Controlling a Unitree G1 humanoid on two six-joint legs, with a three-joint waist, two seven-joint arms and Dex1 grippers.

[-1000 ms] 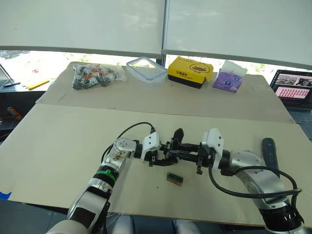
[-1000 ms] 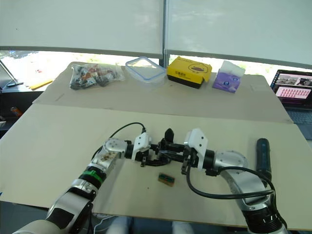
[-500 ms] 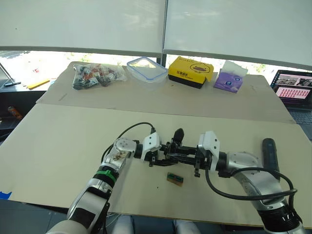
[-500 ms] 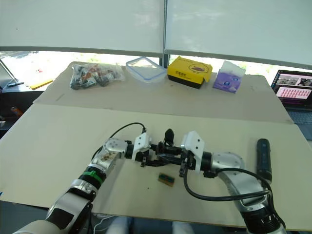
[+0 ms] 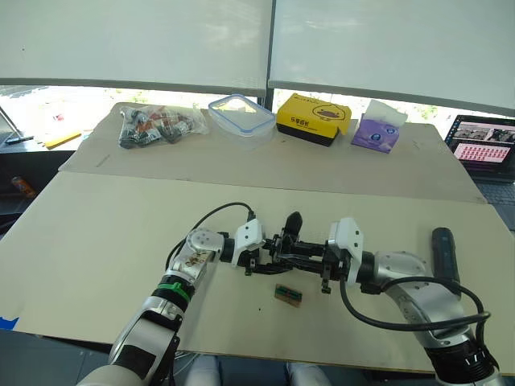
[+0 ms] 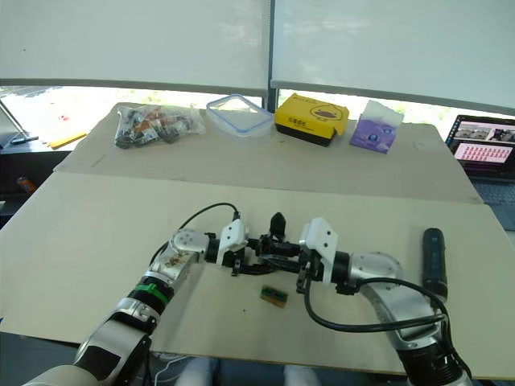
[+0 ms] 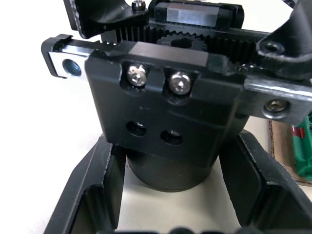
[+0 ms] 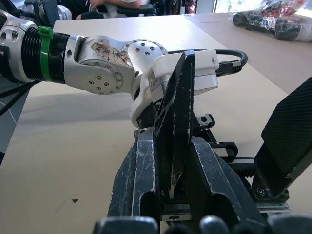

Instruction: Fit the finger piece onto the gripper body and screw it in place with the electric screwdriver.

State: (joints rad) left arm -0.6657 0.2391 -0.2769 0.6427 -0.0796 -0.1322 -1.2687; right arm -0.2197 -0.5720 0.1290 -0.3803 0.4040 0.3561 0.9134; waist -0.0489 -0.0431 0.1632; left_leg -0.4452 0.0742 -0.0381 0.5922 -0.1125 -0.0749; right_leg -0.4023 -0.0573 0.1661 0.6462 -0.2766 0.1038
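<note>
Both claws meet over the gripper body at mid-bench.

My left claw (image 7: 170, 195) clamps the round base of the gripper body (image 7: 168, 112); my right claw (image 8: 170, 161) pinches the finger piece (image 8: 176, 112) upright, right against the body's top rail. The electric screwdriver (image 5: 444, 254) lies well apart on the bench (image 5: 96, 233) beside my right arm, and a small green-brown block (image 5: 289, 295) sits just in front of the body.

A pale beige table (image 5: 96, 233) is shown, with a second cardboard-coloured surface (image 5: 346, 165) butted against its far edge. Behind, wide windows are covered by two white roller blinds (image 5: 161, 40), daylight entering in a bright strip beneath them. A dark floor (image 5: 32, 354) is visible below the near edge.
</note>
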